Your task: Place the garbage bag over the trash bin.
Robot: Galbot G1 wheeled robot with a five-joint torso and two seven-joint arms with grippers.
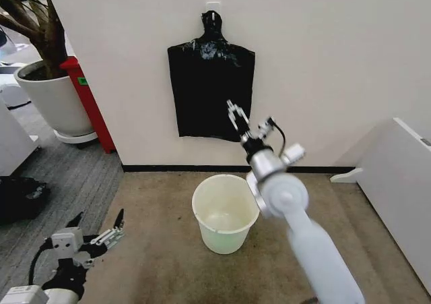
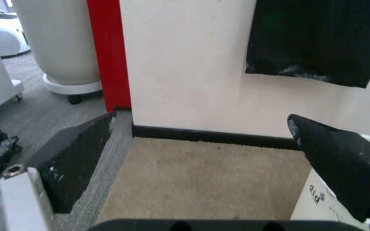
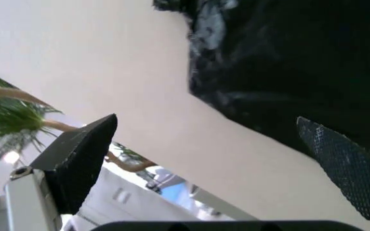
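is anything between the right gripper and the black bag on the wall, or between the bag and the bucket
Nothing visible. The right gripper is raised with open fingers in front of the garbage bag hanging on the wall. The trash bin stands open on the carpet below.

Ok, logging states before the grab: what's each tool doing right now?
Left tool: open, holding nothing, low beside the bin.
Right tool: open, empty, raised at the bag.
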